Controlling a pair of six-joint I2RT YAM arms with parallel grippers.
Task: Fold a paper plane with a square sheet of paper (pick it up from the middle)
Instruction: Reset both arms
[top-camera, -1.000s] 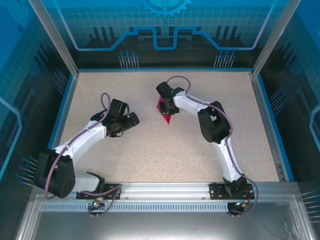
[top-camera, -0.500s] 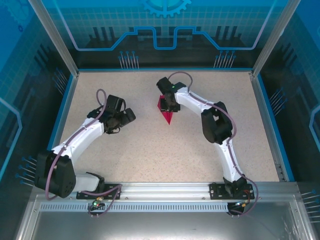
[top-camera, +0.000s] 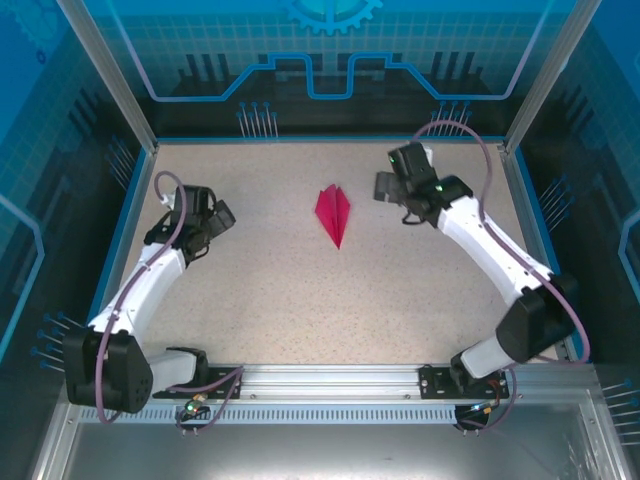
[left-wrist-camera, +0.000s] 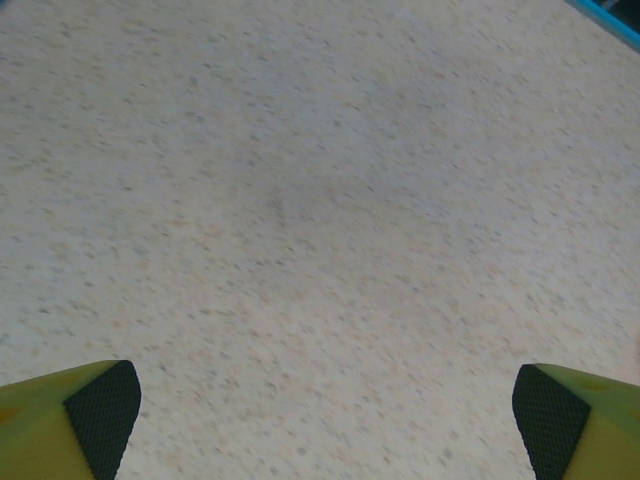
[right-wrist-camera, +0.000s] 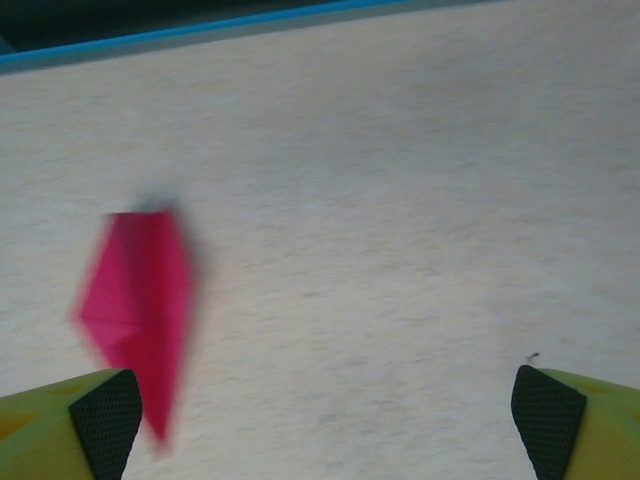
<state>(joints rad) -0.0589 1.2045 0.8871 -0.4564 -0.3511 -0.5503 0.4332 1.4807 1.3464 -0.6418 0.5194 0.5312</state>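
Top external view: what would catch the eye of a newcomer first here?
The magenta paper plane lies alone on the speckled table, in the middle of the far half, its tip pointing toward the arm bases. The left gripper and the right gripper stand open, one on each side of it, holding nothing.

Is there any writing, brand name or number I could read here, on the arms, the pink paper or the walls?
None can be read.
The back wall has a gear drawing and circuit-like lines, no letters.
The paper plane is plain pink.
The left arm and right arm bear no legible label.
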